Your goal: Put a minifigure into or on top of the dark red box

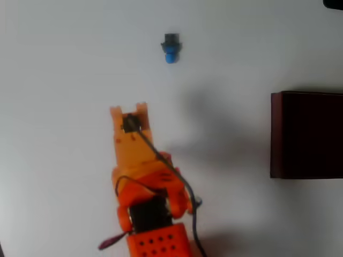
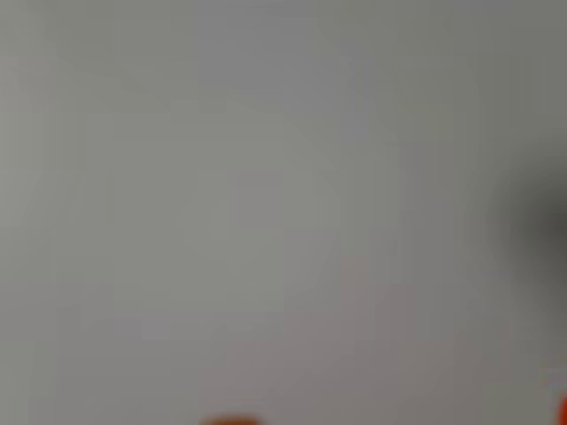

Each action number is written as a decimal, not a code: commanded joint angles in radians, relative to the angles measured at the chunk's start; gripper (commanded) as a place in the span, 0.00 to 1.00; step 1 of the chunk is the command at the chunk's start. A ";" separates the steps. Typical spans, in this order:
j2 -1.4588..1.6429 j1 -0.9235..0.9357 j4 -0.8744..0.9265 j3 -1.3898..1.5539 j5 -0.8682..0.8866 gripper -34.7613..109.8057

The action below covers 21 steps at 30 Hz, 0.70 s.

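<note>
One tiny blue-and-dark-grey minifigure (image 1: 171, 48), lying flat

The overhead view looks straight down on the white table (image 1: 64, 64), taking in the orange arm (image 1: 144, 176) reaching in from the bottom edge. The wrist view sits close to the table surface (image 2: 266, 195), badly blurred. The 2 views share the tabletop.

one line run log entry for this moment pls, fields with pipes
stage: approach, no grasp yet | pincer: over bare table, short of minifigure, state unclear | minifigure: lying on table, untouched | dark red box: right edge, overhead view
</note>
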 commanded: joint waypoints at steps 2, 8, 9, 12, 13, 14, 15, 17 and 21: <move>-0.209 0.012 0.015 -0.224 0.043 0.37; -0.446 0.071 -0.026 -0.411 -0.018 0.38; -0.494 0.080 -0.021 -0.454 -0.034 0.39; -0.598 0.107 -0.005 -0.557 -0.078 0.39; -0.621 0.120 -0.005 -0.578 -0.094 0.39; -0.641 0.129 -0.006 -0.598 -0.103 0.39; -0.660 0.138 -0.008 -0.617 -0.115 0.39; -0.701 0.158 0.002 -0.666 -0.135 0.39; -0.781 0.178 0.035 -0.773 -0.146 0.40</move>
